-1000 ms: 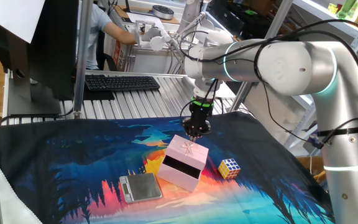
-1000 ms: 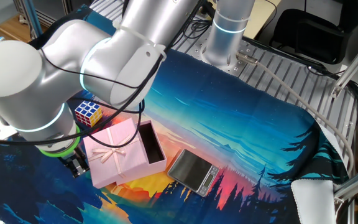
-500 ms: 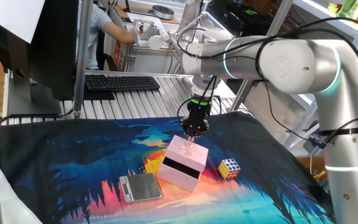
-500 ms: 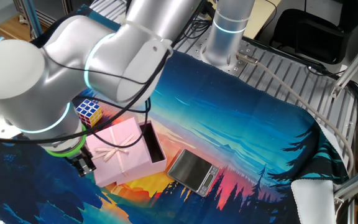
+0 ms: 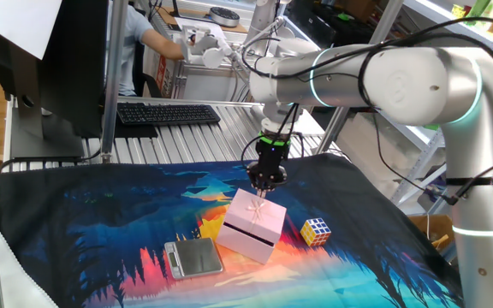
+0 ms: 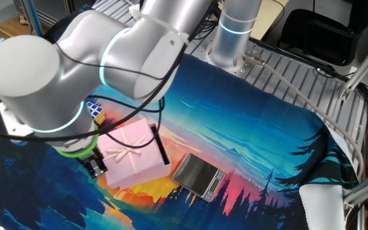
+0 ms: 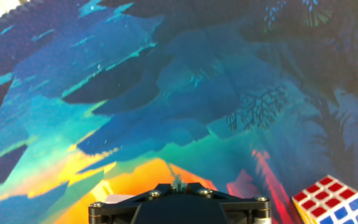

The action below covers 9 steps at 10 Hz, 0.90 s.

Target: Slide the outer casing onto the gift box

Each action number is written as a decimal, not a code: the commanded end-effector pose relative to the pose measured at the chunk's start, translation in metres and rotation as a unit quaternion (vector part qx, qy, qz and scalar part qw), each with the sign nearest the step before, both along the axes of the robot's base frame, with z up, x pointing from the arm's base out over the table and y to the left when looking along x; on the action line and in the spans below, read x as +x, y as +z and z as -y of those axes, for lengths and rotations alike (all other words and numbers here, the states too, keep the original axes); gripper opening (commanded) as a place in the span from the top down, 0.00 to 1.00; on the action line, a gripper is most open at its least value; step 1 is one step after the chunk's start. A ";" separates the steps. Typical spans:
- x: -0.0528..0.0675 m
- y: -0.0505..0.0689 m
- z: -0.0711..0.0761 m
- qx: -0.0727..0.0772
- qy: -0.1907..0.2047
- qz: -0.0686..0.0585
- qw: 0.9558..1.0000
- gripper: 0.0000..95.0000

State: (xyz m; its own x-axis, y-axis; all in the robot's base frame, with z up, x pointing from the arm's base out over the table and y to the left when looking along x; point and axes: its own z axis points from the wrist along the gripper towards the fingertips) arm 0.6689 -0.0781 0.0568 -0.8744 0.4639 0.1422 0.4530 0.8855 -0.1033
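The pale pink outer casing point(image 5: 259, 214) lies on the printed mat with a faint bow mark on top. It covers most of the gift box, of which a thin dark strip point(image 5: 245, 233) and the pink near wall show at the near end. In the other fixed view the casing point(image 6: 131, 155) shows the same dark strip point(image 6: 161, 147) on its right side. My gripper point(image 5: 264, 190) is shut and empty, its tips against the casing's far end, which also shows in the other fixed view point(image 6: 98, 167). In the hand view the shut fingertips point(image 7: 178, 185) point down at the mat.
A flat grey square device point(image 5: 193, 257) lies just in front of the box's open end, also in the other fixed view point(image 6: 198, 177). A puzzle cube point(image 5: 316, 231) sits to the right of the casing, also in the hand view point(image 7: 331, 199). A keyboard point(image 5: 168, 113) lies beyond the mat.
My gripper has moved along with the casing, which has slid further over the gift box. The dark opening has shrunk from a wide gap to a thin strip.
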 end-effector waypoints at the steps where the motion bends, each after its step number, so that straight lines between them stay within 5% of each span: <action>1: -0.006 0.004 -0.004 -0.003 -0.001 0.001 1.000 1.00; 7: -0.025 0.020 -0.019 -0.008 0.002 0.001 1.000 1.00; 9: -0.026 0.027 -0.020 -0.009 -0.002 0.030 1.000 1.00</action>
